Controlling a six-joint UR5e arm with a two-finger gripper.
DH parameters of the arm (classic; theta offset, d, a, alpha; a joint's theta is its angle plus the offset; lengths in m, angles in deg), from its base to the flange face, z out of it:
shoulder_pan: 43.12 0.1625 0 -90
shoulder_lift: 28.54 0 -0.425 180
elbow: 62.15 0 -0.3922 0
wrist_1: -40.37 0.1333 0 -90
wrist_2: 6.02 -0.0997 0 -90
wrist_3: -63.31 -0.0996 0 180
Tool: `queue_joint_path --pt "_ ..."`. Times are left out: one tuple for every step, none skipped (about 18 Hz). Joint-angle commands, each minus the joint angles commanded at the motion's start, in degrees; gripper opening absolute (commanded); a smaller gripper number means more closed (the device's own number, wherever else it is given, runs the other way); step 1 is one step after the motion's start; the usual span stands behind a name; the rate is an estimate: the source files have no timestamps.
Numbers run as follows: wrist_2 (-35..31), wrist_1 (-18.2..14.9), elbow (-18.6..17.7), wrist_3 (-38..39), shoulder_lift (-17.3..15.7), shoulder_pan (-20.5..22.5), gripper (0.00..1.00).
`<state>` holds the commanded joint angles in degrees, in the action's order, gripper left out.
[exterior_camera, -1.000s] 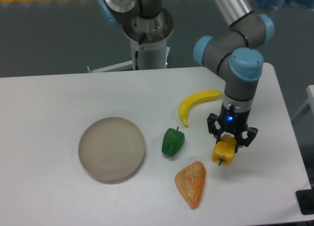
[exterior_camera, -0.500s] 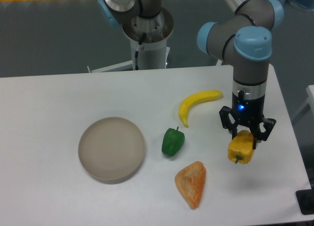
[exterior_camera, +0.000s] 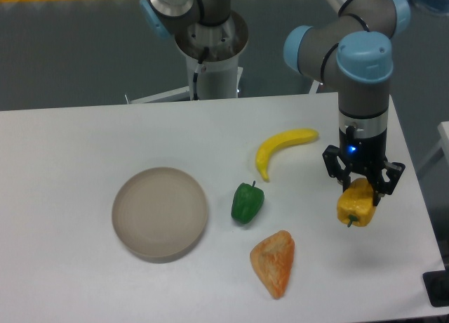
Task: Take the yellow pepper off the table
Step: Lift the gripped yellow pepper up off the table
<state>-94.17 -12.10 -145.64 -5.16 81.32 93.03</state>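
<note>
The yellow pepper (exterior_camera: 356, 205) hangs over the right side of the white table (exterior_camera: 84, 140), stem pointing down. My gripper (exterior_camera: 360, 188) is shut on its upper part, fingers on either side. A faint shadow lies on the tabletop just below and left of the pepper, so it appears lifted off the surface.
A yellow banana (exterior_camera: 279, 146) lies left of the gripper. A green pepper (exterior_camera: 247, 202) sits mid-table, with an orange bread wedge (exterior_camera: 274, 261) in front of it. A round tan plate (exterior_camera: 160, 212) lies to the left. The table's right edge is close to the gripper.
The gripper has carried the yellow pepper to the right, toward the table's right edge. The other objects have not moved.
</note>
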Motion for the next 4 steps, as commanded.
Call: queue_joint_path --pt "-0.09 0.09 -0.09 0.00 0.09 0.00 0.40" --pt "-0.52 0.17 -0.17 -0.09 0.09 0.00 0.40" --pt "-0.96 0.18 -0.09 -0.09 0.17 -0.09 0.40" --pt "-1.31 0.26 -0.09 -0.09 0.26 -0.09 0.40"
